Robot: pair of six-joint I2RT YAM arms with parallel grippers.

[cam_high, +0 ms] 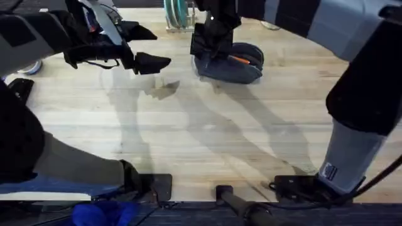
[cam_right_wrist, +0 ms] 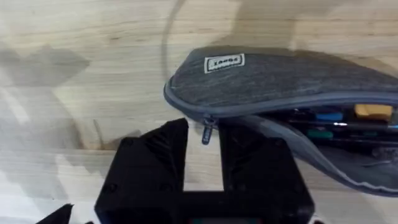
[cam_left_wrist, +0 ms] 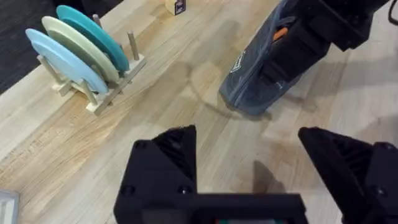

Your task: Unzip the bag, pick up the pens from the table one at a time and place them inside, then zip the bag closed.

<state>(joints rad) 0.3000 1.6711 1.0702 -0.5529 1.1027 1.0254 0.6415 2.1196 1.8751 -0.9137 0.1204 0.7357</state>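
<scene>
With the bag [cam_right_wrist: 298, 87] lying unzipped at the far middle of the desk [cam_high: 207, 138] and pens inside, we judge only zipping remains; the right hand [cam_right_wrist: 203, 144] stands narrow about the pull tab [cam_right_wrist: 207, 130], the left hand [cam_left_wrist: 249, 162] wide and empty.

- My table [cam_high: 207, 138] is a light wooden plank top with visible grain, and shadows fall across its middle.
- The grey-blue bag [cam_high: 233, 64] lies on the table at the far side, its zipper partly open with an orange pen [cam_high: 240, 59] showing inside.
- A wooden rack [cam_left_wrist: 107, 87] holding upright plates [cam_left_wrist: 74, 46] stands on the table, near the far edge.
</scene>
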